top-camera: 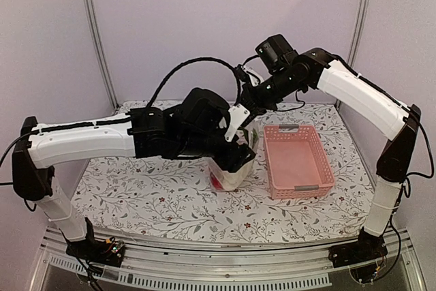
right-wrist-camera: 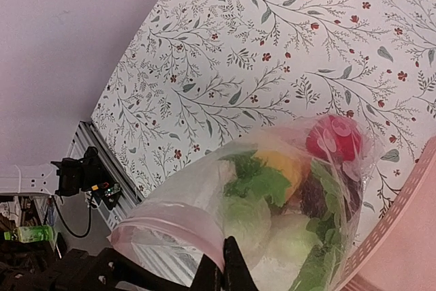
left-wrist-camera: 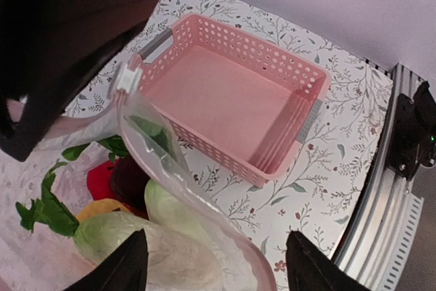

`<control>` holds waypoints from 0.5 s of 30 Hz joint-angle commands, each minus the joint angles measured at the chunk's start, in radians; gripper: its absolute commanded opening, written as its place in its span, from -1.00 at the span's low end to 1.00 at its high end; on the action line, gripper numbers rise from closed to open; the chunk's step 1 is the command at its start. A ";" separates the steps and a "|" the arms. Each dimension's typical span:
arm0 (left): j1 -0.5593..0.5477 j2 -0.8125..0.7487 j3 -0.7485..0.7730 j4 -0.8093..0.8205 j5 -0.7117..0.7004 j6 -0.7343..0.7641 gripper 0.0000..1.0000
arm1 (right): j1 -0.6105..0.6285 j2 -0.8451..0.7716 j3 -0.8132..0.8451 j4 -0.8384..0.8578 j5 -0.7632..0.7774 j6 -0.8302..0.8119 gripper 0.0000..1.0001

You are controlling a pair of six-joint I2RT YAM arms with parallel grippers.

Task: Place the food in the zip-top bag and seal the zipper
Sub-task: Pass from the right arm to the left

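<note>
The zip-top bag (top-camera: 228,175) stands on the table's middle, holding the food: a red piece (right-wrist-camera: 334,138), a yellow one (right-wrist-camera: 286,165), leafy greens (right-wrist-camera: 262,185) and pale cabbage-like pieces (left-wrist-camera: 170,212). Its mouth gapes upward, the pinkish zipper (right-wrist-camera: 184,219) curving round it. My right gripper (right-wrist-camera: 228,253) is shut on the zipper rim at the bag's far side (top-camera: 251,115). My left gripper (left-wrist-camera: 216,234) hangs just above the bag's mouth (top-camera: 238,155), jaws wide open, one finger on either side of the near rim (left-wrist-camera: 255,253), gripping nothing.
An empty pink lattice basket (top-camera: 320,161) sits right of the bag, almost touching it (left-wrist-camera: 310,100). The flowered tablecloth (top-camera: 150,202) spreads around. A metal rail (top-camera: 204,253) runs along the near table edge.
</note>
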 commanded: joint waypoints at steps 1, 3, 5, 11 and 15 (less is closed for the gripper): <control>0.014 0.047 0.055 -0.011 0.034 -0.061 0.36 | -0.012 0.012 0.018 0.019 -0.020 0.032 -1.00; 0.027 0.054 0.054 -0.001 0.060 -0.061 0.27 | -0.016 0.010 0.003 0.033 -0.026 0.040 -1.00; 0.037 0.062 0.057 0.001 0.064 -0.075 0.13 | -0.019 0.007 -0.009 0.043 -0.038 0.049 -1.00; 0.060 0.079 0.027 0.024 0.039 -0.075 -0.38 | -0.022 -0.019 -0.049 0.067 -0.056 0.074 -1.00; 0.077 0.061 0.001 0.061 0.026 -0.043 -0.84 | -0.031 -0.032 -0.073 0.067 -0.077 0.075 -1.00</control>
